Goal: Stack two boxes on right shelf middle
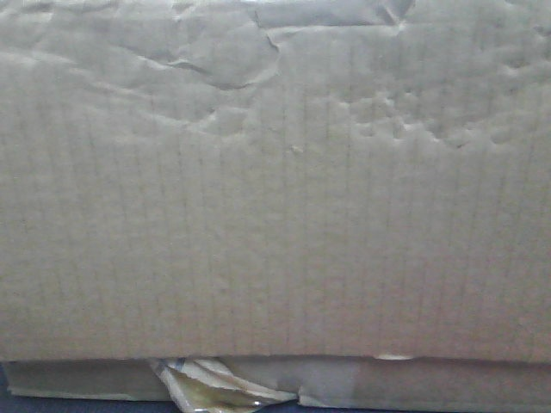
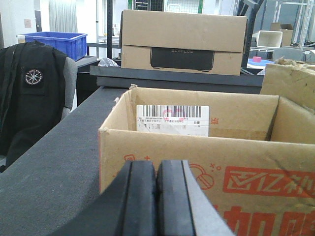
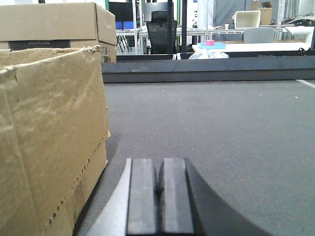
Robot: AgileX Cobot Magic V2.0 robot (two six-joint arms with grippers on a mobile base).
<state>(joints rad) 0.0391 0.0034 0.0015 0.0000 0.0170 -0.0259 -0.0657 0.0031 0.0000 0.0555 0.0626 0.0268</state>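
- My left gripper (image 2: 156, 196) is pressed shut, pads together, empty; an open printed carton (image 2: 206, 147) stands just ahead.
- My right gripper (image 3: 160, 196) is closed too, holding nothing, with the dented cardboard box (image 3: 49, 137) just beside it on the grey tabletop (image 3: 221, 137).

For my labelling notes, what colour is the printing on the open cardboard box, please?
The open cardboard box has orange-red printing, clearest in the left wrist view.

Of the 2 boxes, the tall box (image 1: 275, 215) fills the front view: brown corrugated card, its face dented and creased near the top. The flat box (image 1: 430, 383) shows under its lower edge, with crumpled yellowish tape (image 1: 215, 387). The right wrist view shows the tall box upright on the tabletop (image 3: 221, 137), its top rim ragged.
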